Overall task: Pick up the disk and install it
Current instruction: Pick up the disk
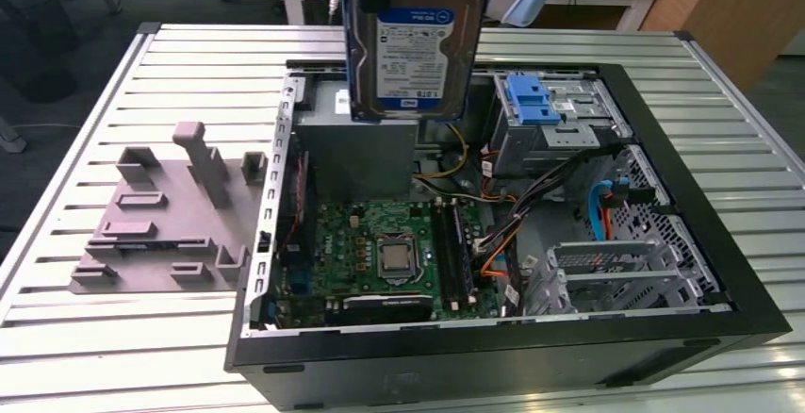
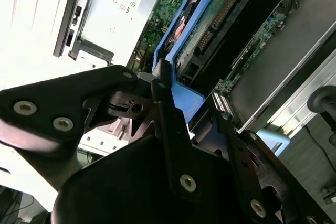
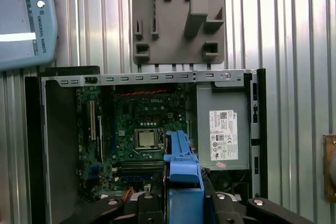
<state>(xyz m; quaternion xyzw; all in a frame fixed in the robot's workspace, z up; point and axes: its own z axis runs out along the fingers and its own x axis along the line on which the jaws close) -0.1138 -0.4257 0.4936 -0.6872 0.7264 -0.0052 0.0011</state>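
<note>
Gripper (image 2: 191, 106), apparently pinching the disk (image 1: 416, 41) by its blue carrier, is holding it above the computer case (image 1: 503, 361), insertion likely needing alignment with the drive cage (image 1: 594, 102).

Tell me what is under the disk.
In the first wrist view the disk hangs over the open computer case, with the motherboard and power supply beneath. Its blue carrier covers the part of the case floor straight below.
</note>
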